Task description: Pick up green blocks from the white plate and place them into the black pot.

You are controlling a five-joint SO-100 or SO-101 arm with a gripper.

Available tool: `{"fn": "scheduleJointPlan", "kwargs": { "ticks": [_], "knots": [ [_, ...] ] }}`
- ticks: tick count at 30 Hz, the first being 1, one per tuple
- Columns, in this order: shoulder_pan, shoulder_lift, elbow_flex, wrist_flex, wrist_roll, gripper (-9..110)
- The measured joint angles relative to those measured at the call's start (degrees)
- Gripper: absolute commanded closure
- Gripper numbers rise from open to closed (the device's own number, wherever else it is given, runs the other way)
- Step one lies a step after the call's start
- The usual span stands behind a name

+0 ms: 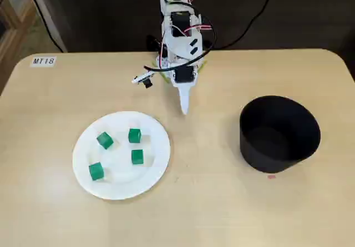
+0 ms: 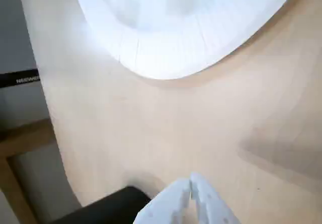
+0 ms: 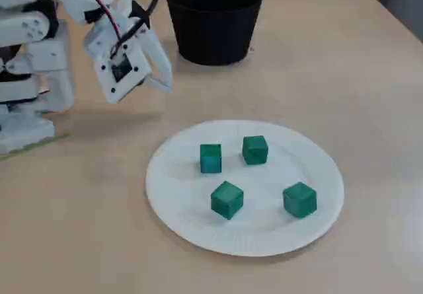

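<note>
Spread on the white plate [image 1: 119, 188]: four green blocks [image 3: 227, 199], cube-shaped, no long axis, a couple skewed. Well apart from the black pot [image 1: 280, 133]. Above bare desk [image 1: 222, 208] between them: pincer [image 1: 184, 109] pressed together, empty, pointing downward.

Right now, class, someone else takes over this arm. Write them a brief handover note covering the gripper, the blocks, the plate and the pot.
Gripper: shut, holding nothing, over bare table between plate and pot.
Things: four green blocks lie apart on the white paper plate. The black pot looks empty in the fixed view from above.
Done: no block moved yet.
Left: all four blocks go into the pot.
</note>
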Motion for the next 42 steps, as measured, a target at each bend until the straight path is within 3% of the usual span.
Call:
{"fn": "scheduleJointPlan", "kwargs": {
  "ticks": [3,6,10,25,32,42],
  "knots": [
    [3.25,-3.16,-2.20,3.60,-2.90,104],
    [14.41,-19.60,-21.09,8.79,-5.27,104],
    [15.12,-25.75,-38.67,9.84,-6.86,104],
    [19.78,-30.32,-41.31,6.77,-4.92,104],
    [21.62,-42.98,-43.95,2.99,-9.40,104],
    [28.39,-72.60,-66.97,9.93,-21.71,104]
  ]
}}
